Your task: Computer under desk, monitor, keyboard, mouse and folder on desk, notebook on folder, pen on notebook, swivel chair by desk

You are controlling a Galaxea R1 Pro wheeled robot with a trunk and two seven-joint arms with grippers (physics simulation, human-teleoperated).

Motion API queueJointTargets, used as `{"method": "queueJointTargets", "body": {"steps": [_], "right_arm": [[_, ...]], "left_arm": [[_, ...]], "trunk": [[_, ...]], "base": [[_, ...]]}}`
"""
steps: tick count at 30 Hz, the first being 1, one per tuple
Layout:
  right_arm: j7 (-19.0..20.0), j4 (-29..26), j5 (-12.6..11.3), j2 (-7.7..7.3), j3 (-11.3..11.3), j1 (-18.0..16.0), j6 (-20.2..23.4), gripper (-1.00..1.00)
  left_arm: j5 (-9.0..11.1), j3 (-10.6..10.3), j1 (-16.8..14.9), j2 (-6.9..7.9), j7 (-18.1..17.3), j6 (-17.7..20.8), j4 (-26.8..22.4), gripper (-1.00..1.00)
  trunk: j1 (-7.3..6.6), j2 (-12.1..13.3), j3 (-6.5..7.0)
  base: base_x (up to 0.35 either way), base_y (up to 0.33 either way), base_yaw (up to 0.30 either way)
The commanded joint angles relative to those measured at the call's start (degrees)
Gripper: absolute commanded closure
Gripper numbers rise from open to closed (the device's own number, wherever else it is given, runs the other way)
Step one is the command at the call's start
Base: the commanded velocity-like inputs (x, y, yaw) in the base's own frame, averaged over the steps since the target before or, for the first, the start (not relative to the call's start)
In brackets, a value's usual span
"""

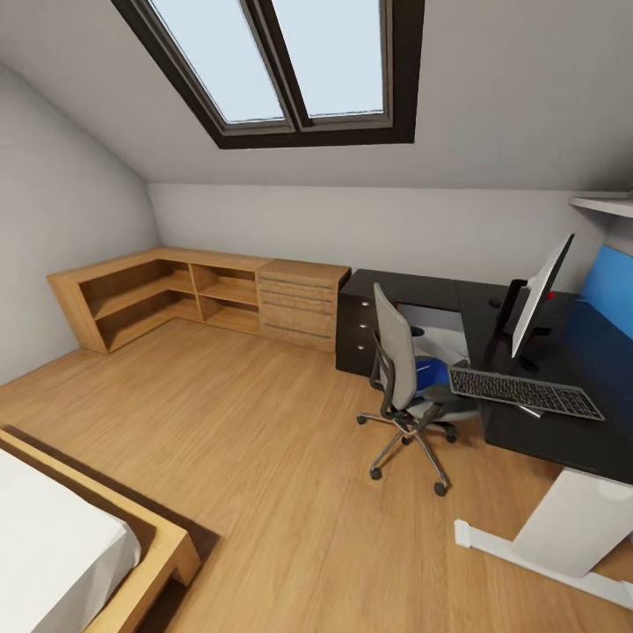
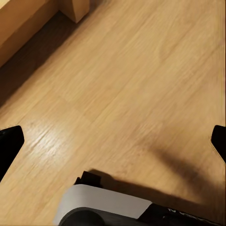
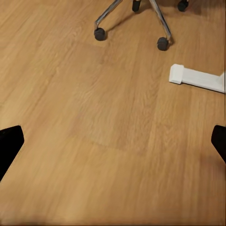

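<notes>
**Robot in the bedroom, both hands open over bare floor**

Nearest the robot, the left hand [image 2: 113,136] hangs above the light wood plank floor [image 2: 122,84], its two dark fingertips [image 2: 10,141] set far apart at the edges of the left wrist view and holding nothing. The right hand [image 3: 113,139] is likewise spread wide and empty over the planks, with the swivel chair's casters [image 3: 99,34] and the white foot of the desk leg [image 3: 195,77] further off in the right wrist view.

In the head view, a bed [image 1: 61,545] with a wooden frame sits at the near left. At the near right stands the desk [image 1: 563,431], glossy black on a white leg [image 1: 571,523]. The keyboard [image 1: 525,392] lies on it near its front edge, with the monitor [image 1: 538,294] upright just behind, seen almost edge-on. The swivel chair [image 1: 400,378] stands on the floor just beside the desk, its seat turned toward it, and the blue folder [image 1: 432,373] rests on the seat. Beyond the chair is the desk's dark drawer unit [image 1: 356,330]. A blue wall panel [image 1: 608,286] backs the desk at right. Farther off, low light-wood cabinets [image 1: 202,294] run along the far wall into the corner, and a dark-framed skylight [image 1: 290,66] is set in the sloped ceiling.
</notes>
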Motion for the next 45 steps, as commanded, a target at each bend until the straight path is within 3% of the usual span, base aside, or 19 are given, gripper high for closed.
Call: {"method": "queueJointTargets", "body": {"steps": [1, 9, 26, 40, 45], "right_arm": [[0.05, -0.20, -0.65, 0.00, -0.26, -0.05, -0.12, -1.00], [-0.06, 2.40, -1.27, -0.40, -1.09, -0.08, -0.10, -1.00], [-0.16, 2.76, -1.35, -0.34, -1.22, -0.10, -0.34, -1.00], [-0.15, 2.79, -1.34, -0.34, -1.22, -0.13, -0.37, -1.00], [-0.15, 2.92, -1.48, -0.36, -1.26, -0.13, -0.37, -1.00]], "left_arm": [[-0.01, 0.16, 0.01, -0.37, -0.05, -0.03, -0.06, -1.00], [-0.24, 0.14, 0.01, -2.81, 0.20, -0.08, -0.05, -1.00], [-0.31, 0.14, 0.03, -2.54, -0.02, -0.10, -0.05, -1.00], [-0.34, 0.14, 0.01, -2.49, 0.01, 0.16, 0.01, -1.00], [-0.18, 0.21, 0.02, -1.75, -0.03, 0.47, 0.12, -1.00]], "trunk": [[0.00, -0.04, -0.05], [1.76, -3.25, -1.49], [2.20, -4.05, -1.67], [2.20, -4.05, -1.07], [2.20, -4.05, -0.86]], "base": [[0.000, 0.000, 0.000], [0.000, 0.000, 0.000], [0.022, 0.000, -0.043], [0.301, 0.027, -0.232], [0.332, 0.063, -0.266]]}}
